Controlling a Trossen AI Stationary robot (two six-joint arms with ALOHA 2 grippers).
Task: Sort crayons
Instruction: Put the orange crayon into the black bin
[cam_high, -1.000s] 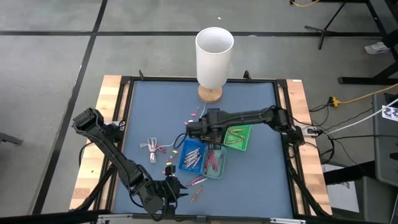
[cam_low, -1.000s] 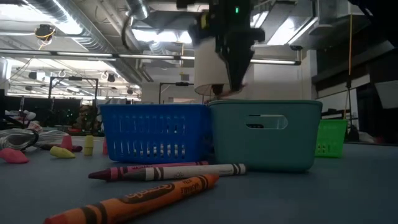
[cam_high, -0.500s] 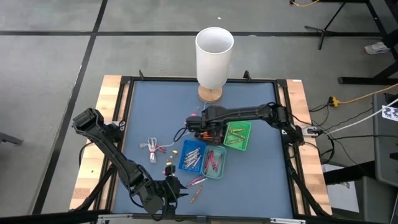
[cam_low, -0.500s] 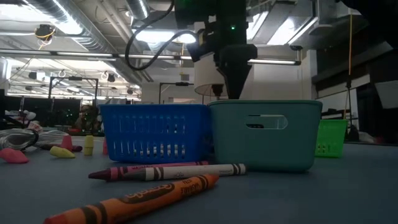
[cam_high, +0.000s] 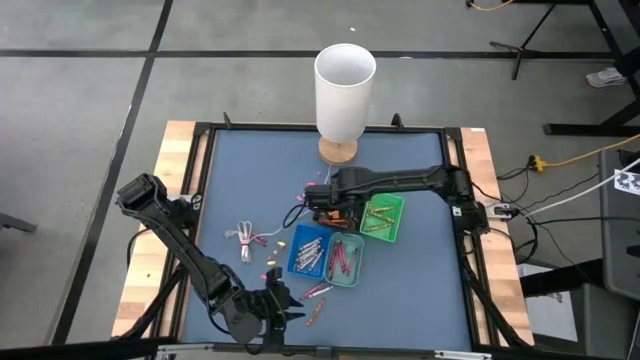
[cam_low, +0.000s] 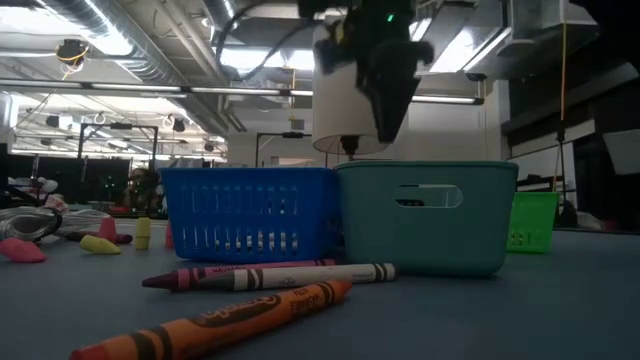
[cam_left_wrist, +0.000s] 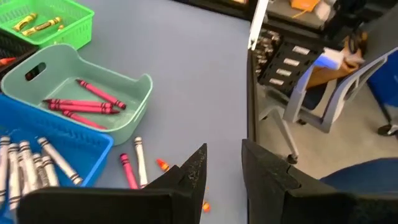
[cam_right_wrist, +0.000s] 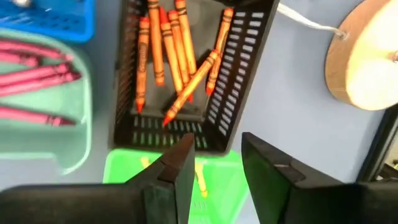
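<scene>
Desk: blue mat on wood-edged desk (cam_high: 420, 290), workshop floor around, ceiling lights and racks behind in low view.
Trays: four small trays clustered mid-desk so each colour has its own bin; blue tray (cam_high: 307, 252) holds pale crayons, teal tray (cam_high: 345, 260) holds red-pink ones, green tray (cam_high: 383, 219) holds yellow ones, black tray (cam_right_wrist: 186, 74) holds orange ones.
Right hand: right hand (cam_high: 322, 201) hangs over the black tray, fingers parted, nothing between them; orange crayons (cam_right_wrist: 177, 59) lie in the tray just ahead of it, one slanted across the rest, likely just dropped in.
Left hand: left hand (cam_high: 285, 303) raised over the near desk edge, fingers apart, gripping nothing; sits by the loose ones, probably lined up for a pick.
Loose crayons: a few loose crayons (cam_high: 316, 292) on the mat near the teal tray, beside the left hand; low view shows an orange crayon (cam_low: 215, 325) nearest the camera, a red one and a white one behind it, apart from the trays. More short bits (cam_high: 278, 243) left of the blue tray.
Other: white cord (cam_high: 242, 238) bundled left of the trays; white lamp (cam_high: 344, 88) on a wood base at the far edge, clear of the work.
Progress: judged mostly sorted, loose ones still outside the bins.
</scene>
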